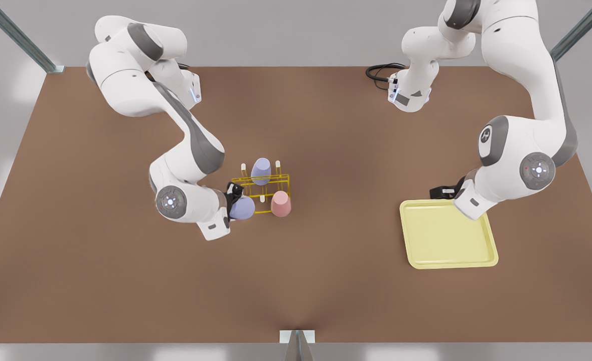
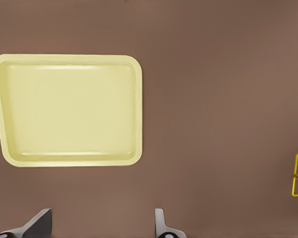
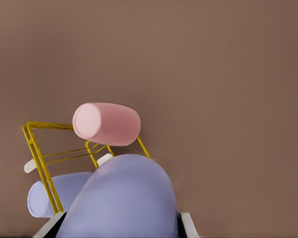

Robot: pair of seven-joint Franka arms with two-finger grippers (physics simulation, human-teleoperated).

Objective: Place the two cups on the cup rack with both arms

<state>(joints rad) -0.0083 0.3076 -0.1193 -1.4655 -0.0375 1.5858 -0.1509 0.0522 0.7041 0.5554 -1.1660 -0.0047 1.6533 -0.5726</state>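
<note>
The right gripper (image 1: 233,195) is closed on a lavender cup (image 1: 243,208). One finger sits on each side of it, and the cup is tipped over sideways. Right next to the gripper is the yellow cup rack (image 1: 276,176), and the held cup is at its near corner, maybe touching the wire. Just past the held cup a pink cup (image 1: 280,203) sits on the rack, and farther back there is another lavender cup (image 1: 261,170).

That is a tight spot. If the gripper pushes forward too low, the cup could bump the wire and slide the whole rack. It could also knock the pink cup off. If the cup is let go before it is over a free peg (image 1: 262,198), I think it would roll away on the table (image 1: 326,281).

The left gripper (image 2: 99,228) waits with its fingers wide apart, holding nothing. The pale yellow tray (image 2: 139,109) lies just ahead of it.
</note>
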